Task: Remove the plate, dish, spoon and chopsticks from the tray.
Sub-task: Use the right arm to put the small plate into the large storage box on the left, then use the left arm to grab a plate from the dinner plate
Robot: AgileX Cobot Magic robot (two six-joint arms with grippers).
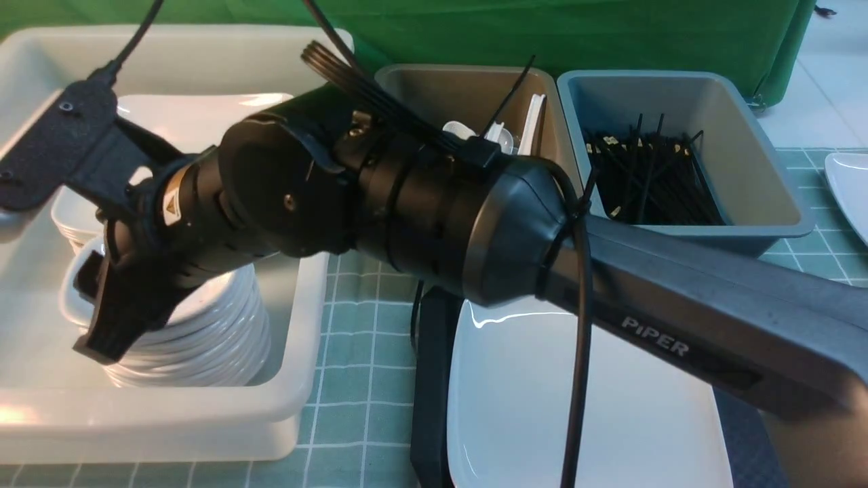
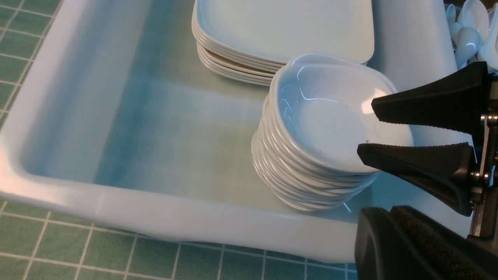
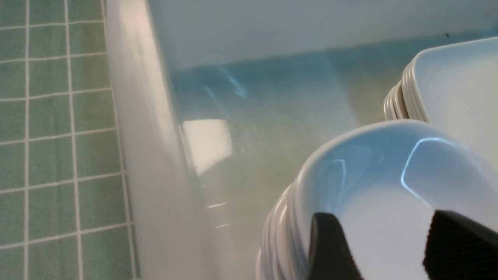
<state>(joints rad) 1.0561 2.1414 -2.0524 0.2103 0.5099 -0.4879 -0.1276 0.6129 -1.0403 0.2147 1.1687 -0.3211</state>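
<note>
My right arm reaches across to the white bin on the left. Its gripper is open just above a stack of small white dishes, one finger over the hollow of the top dish and the other at its near rim. The dish rests on the stack. The large white plate lies on the black tray at the front. My left gripper is shut and empty, near the bin's wall. White spoons lie in the brown bin, black chopsticks in the grey bin.
A stack of large square plates stands deeper in the white bin. The brown bin and grey bin stand side by side at the back. Another white plate shows at the right edge on the green checked cloth.
</note>
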